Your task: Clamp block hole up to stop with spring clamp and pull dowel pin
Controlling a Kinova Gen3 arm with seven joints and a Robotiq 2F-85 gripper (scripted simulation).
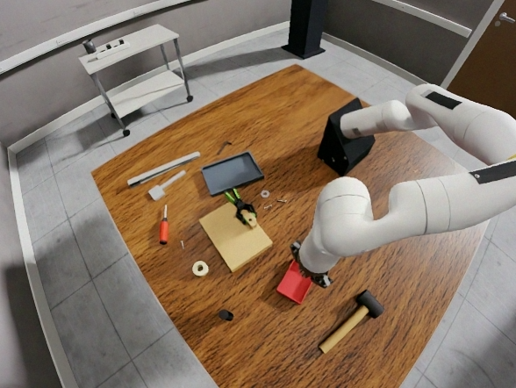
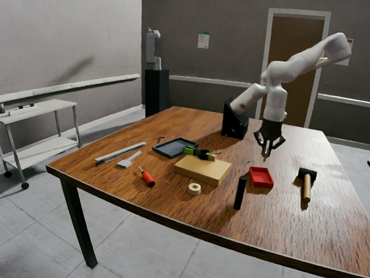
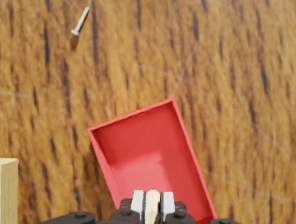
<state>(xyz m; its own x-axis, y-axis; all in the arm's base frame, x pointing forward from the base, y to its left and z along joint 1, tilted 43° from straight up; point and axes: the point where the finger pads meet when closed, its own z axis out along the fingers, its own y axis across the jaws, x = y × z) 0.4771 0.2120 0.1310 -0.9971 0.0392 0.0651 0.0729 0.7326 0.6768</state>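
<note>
My gripper (image 3: 152, 207) (image 2: 266, 153) is shut on the pale wooden dowel pin (image 3: 152, 199), which stands upright between the fingers. It hangs a little above the near end of the red tray (image 3: 145, 150) (image 1: 290, 286) (image 2: 261, 177); the tray is empty. In the top view my arm hides the fingers. The small wooden block (image 1: 251, 219) (image 2: 211, 156) lies flat at the back edge of the tan bench board (image 1: 232, 241) (image 2: 201, 170), gripped by the black and green spring clamp (image 1: 237, 204) (image 2: 196, 151). A corner of the board (image 3: 7, 190) shows in the wrist view.
A hammer (image 1: 351, 322) (image 2: 306, 183) lies right of the red tray. A black cylinder (image 1: 225, 314) (image 2: 240, 192) stands in front of it. A tape roll (image 1: 200, 268), a red screwdriver (image 1: 163, 228), a dark tray (image 1: 232, 172) and loose screws (image 3: 80, 22) lie around the board.
</note>
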